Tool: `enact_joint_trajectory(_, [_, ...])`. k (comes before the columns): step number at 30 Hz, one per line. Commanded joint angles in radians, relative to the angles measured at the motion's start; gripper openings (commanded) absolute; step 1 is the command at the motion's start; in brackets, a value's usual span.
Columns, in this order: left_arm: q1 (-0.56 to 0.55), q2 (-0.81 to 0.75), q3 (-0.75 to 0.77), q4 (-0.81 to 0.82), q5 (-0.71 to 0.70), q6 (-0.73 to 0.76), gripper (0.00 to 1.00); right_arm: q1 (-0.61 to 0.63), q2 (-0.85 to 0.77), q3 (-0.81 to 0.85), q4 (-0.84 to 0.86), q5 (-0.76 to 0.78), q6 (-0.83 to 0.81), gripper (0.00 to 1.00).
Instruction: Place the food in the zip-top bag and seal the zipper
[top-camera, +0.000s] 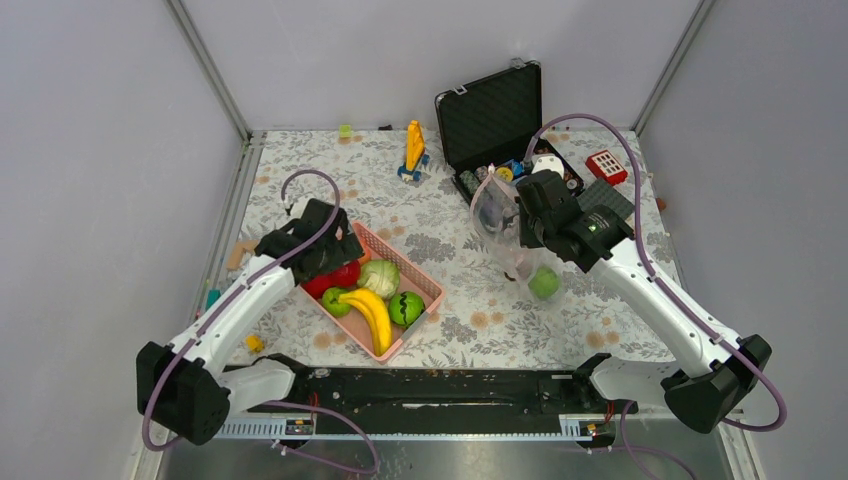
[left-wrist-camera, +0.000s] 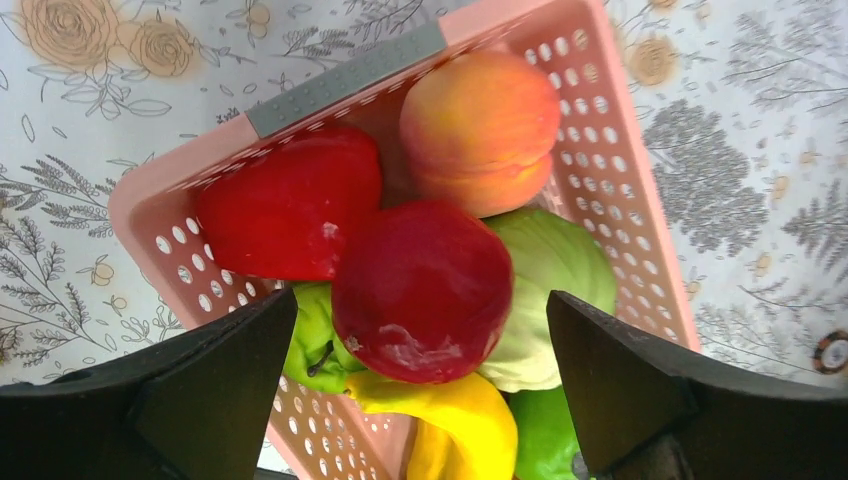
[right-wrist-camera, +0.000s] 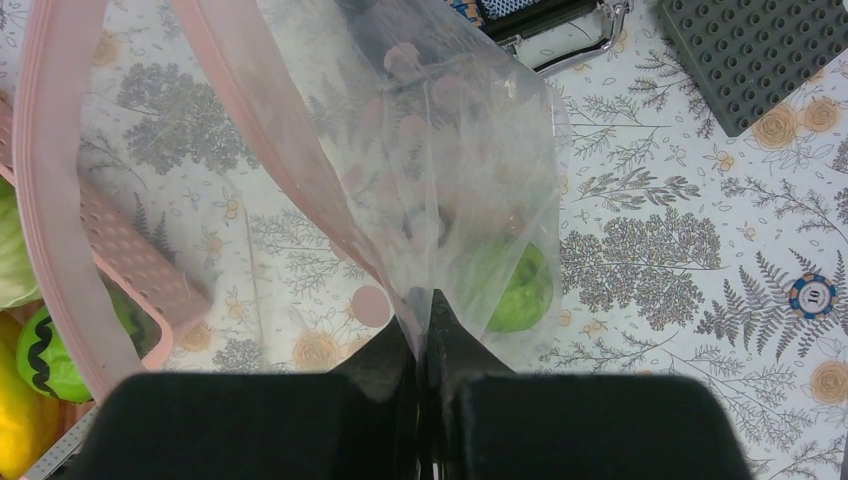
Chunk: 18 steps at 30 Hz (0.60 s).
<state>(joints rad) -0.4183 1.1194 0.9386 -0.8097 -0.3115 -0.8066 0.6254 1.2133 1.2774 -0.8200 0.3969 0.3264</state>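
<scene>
Over the basket (left-wrist-camera: 620, 200) | left claw (left-wrist-camera: 415, 325) released above a red apple (left-wrist-camera: 420, 285) | right claw (right-wrist-camera: 420, 310) clenched on bag (right-wrist-camera: 400, 150) | one green fruit (right-wrist-camera: 515, 285) seemingly bagged, rest unpacked, zipper (right-wrist-camera: 45, 200) unsealed

Left tool (left-wrist-camera: 420, 340) spread wide, pointing down; right tool (right-wrist-camera: 424, 318) pinched tight, arm extended

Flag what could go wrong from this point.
The open left fingers straddle a red apple crowded by a peach and cabbage in the pink basket; closing may clip them. The right fingers pinch only a thin fold of the zip-top bag, weighted by a green fruit; it could slip.
</scene>
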Motion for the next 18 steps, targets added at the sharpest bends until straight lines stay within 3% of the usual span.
enact_joint_trajectory(1, [0.017, 0.038, -0.027, 0.057, 0.009, -0.01, 0.99, -0.005, 0.002, -0.002, 0.026, -0.017, 0.009, 0.01])
enact_joint_trajectory(5, [0.021, 0.077, -0.046, 0.084, 0.025, -0.014, 0.95, -0.006, 0.003, -0.006, 0.028, -0.016, 0.008, 0.02])
enact_joint_trajectory(13, [0.024, 0.105, -0.029, 0.087, 0.052, -0.003, 0.46, -0.005, -0.002, -0.009, 0.029, -0.014, 0.009, 0.02])
enact_joint_trajectory(18, [0.024, 0.027, -0.002, 0.046, 0.037, -0.004, 0.32, -0.005, -0.01, -0.012, 0.032, -0.014, 0.01, 0.03])
